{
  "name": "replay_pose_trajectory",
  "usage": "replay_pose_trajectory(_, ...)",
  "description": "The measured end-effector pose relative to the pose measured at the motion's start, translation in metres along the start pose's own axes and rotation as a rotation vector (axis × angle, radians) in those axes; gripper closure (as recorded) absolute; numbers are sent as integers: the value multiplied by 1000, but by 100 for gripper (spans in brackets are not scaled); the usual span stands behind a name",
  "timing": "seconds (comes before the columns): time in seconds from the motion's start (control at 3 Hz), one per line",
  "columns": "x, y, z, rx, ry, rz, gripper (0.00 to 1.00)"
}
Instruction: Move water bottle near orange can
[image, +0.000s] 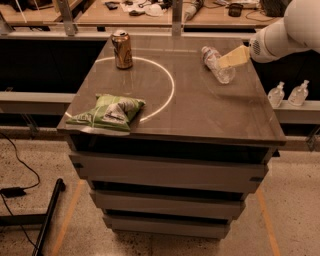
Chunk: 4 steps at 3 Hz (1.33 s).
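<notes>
The water bottle (215, 62) lies on its side at the upper right of the desk (200, 115), well apart from the orange can (122, 49) standing upper left. The hand (231, 57) meets the bottle's right side, probably lining up a grasp; whether it is open or closed I cannot tell.

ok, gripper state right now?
Gripper: down at the lying bottle; open or closed cannot be told.
</notes>
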<state>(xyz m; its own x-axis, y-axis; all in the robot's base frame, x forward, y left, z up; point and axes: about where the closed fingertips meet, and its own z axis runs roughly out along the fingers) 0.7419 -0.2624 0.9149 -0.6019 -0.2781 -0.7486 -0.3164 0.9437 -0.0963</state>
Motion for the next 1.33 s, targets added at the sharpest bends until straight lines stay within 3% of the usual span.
replay_pose_trajectory(0.33, -1, 4, 3, -16, -19, 14, 0)
replay_pose_trajectory(0.67, -7, 12, 12, -67, -81, 32, 0)
replay_pose_trajectory(1.33, 2, 28, 45, -85, -119, 1, 0)
